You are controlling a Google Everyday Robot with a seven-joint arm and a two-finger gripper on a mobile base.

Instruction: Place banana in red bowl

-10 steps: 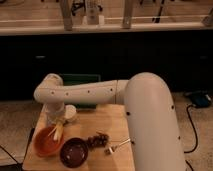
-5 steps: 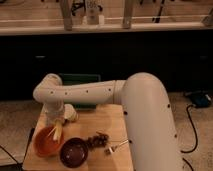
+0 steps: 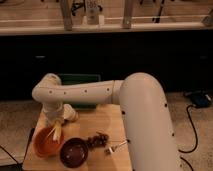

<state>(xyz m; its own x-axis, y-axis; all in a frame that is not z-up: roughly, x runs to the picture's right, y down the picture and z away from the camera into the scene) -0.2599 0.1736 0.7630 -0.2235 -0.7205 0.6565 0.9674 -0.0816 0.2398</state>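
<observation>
The red bowl (image 3: 45, 144) sits at the front left corner of the wooden table (image 3: 107, 122). My gripper (image 3: 56, 125) hangs at the end of the white arm, just above the bowl's far right rim. It is starting to open on the banana (image 3: 56, 132), a pale yellow slim fruit that points down into the bowl, its lower end at or just over the orange inside. The wrist hides the banana's upper part.
A dark purple bowl (image 3: 74, 152) stands right next to the red bowl. A dark cluster of small things (image 3: 98, 139) and a pale utensil (image 3: 115, 147) lie to its right. A green bin (image 3: 80, 80) stands behind the arm. A cable (image 3: 192, 130) runs over the floor at right.
My gripper has barely moved, but it has started to open over the red bowl's rim.
</observation>
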